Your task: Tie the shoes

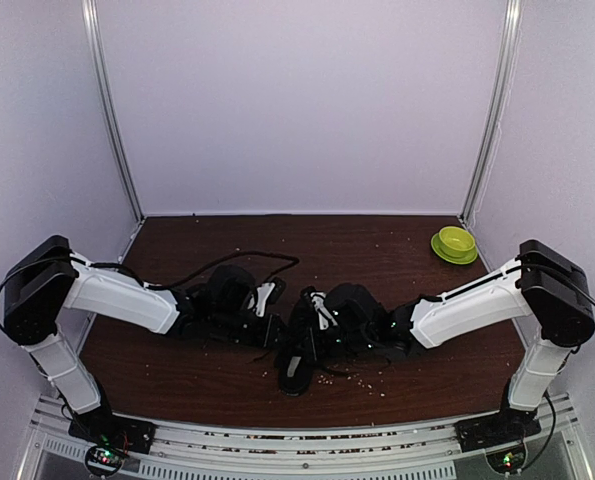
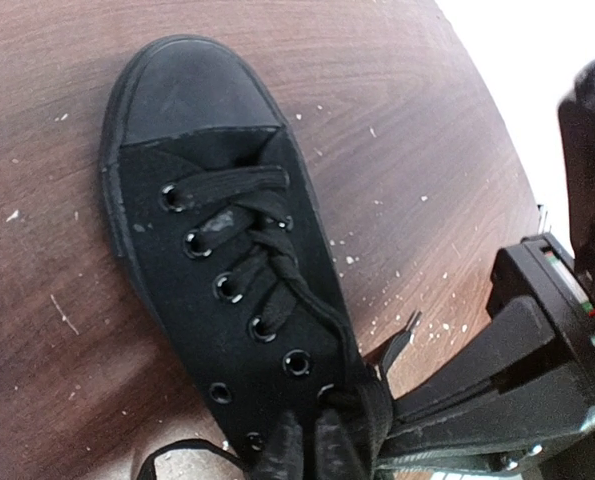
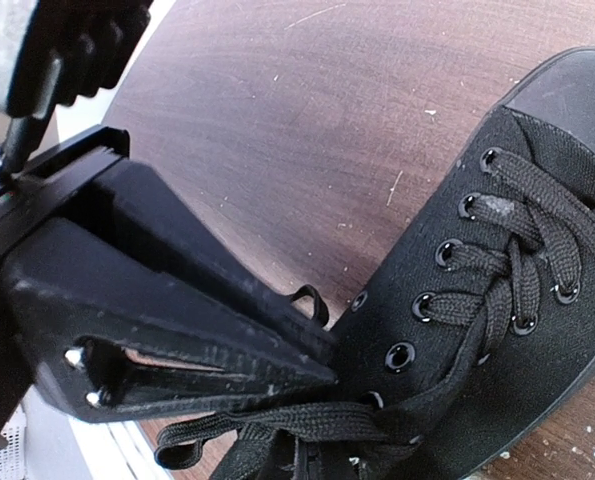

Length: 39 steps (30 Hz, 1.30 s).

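Observation:
The black sneaker (image 1: 302, 348) lies mid-table with its pale insole towards the near edge. It fills the left wrist view (image 2: 207, 250), toe up, and the right side of the right wrist view (image 3: 497, 300). My left gripper (image 1: 280, 332) is shut at the shoe's top eyelets, its fingers (image 2: 282, 455) pressed together on a black lace (image 2: 277, 262). It shows as a closed wedge in the right wrist view (image 3: 322, 372). My right gripper (image 1: 325, 326) meets it from the other side (image 2: 392, 410), shut on the lace (image 3: 307, 422) stretched across the collar.
A green bowl (image 1: 455, 244) stands at the back right. A black cable (image 1: 227, 262) loops over the table behind the left arm. Pale crumbs are scattered over the brown tabletop (image 1: 377, 250). A loose lace tip (image 2: 402, 335) lies on the wood beside the shoe.

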### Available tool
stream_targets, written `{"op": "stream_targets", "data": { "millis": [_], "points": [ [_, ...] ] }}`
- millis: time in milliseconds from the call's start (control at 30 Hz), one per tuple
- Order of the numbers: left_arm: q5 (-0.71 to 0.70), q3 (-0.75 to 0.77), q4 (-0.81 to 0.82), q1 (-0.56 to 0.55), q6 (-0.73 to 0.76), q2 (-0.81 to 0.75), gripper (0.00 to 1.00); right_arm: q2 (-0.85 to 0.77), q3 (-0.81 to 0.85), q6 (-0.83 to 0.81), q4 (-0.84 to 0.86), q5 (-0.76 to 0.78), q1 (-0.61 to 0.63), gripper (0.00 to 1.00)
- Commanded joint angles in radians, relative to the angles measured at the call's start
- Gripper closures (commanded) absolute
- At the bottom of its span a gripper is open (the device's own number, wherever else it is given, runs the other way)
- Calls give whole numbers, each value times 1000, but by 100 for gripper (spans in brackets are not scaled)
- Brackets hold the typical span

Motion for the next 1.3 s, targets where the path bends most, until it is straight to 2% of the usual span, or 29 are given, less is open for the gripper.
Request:
{"op": "stream_targets", "data": {
  "millis": [0,33,267,333,533,667,1033,1267],
  "points": [
    [31,-9,38,-2,-7,12,97,-11,-8,1,23,5,-7,100],
    [29,-11,40,-2,-8,10,100,-15,-11,1,23,10,-6,100],
    [-51,-36,38,-2,-33,-46,100,-73,-30,-17,-19,61,-15,98],
    [-62,-40,48,-2,-52,-55,100,-104,-31,-30,-54,83,-15,90],
    [-24,-22,87,-1,-120,-37,100,-211,-34,-91,-172,190,5,57],
    [-12,-21,102,-2,-147,-26,100,-227,0,-123,-241,261,47,45],
    [4,-49,140,-2,-271,-39,100,-96,155,-220,-339,386,186,42],
    [8,-48,153,-2,-335,-37,100,-32,208,-277,-362,452,228,33]
  ]
}}
